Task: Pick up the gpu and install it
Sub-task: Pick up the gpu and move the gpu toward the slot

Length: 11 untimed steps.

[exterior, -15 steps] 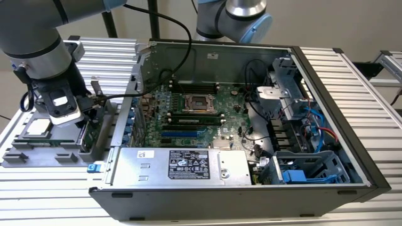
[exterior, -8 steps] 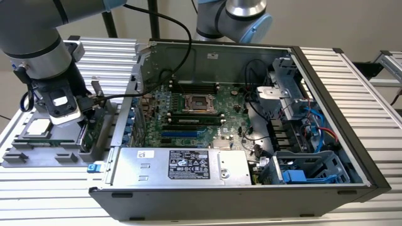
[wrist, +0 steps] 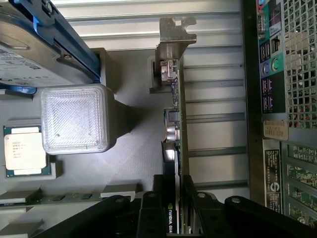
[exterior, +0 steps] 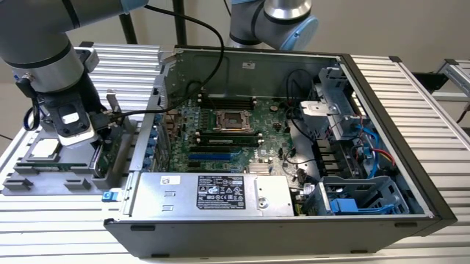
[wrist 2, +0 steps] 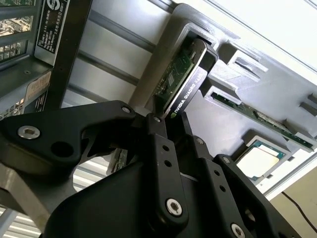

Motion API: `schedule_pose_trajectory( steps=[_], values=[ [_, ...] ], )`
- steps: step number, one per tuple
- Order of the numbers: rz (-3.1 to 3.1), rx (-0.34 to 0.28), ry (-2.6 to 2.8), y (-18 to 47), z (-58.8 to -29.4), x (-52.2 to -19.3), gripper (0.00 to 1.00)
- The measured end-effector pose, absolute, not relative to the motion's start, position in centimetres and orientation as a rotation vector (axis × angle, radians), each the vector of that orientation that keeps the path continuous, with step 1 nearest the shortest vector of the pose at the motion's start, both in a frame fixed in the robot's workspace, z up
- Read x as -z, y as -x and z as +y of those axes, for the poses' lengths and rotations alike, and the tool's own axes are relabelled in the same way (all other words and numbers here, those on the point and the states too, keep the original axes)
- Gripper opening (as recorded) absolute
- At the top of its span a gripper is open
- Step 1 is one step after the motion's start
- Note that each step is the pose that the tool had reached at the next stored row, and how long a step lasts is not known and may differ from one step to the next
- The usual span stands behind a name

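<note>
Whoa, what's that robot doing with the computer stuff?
The robot arm's gripper is closed around the gpu, a thin green card standing on edge in a gray holder beside the open computer case. The card is not yet in the computer.

The gpu (wrist: 174, 129) stands between the computer case (wrist: 277, 89) and the hard drive (wrist: 25, 54), with gaps either side.
</note>
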State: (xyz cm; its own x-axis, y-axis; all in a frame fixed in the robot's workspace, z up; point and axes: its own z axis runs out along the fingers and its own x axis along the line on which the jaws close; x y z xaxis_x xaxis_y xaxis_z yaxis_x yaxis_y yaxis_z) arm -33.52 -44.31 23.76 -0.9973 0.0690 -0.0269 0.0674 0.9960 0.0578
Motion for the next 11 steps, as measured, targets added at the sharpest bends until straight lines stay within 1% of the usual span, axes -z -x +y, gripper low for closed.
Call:
schedule_pose_trajectory(
  steps=[11],
  values=[
    [3.11, -0.089, -0.106, 33.52, -44.31, -23.75, 0.0]
  ],
)
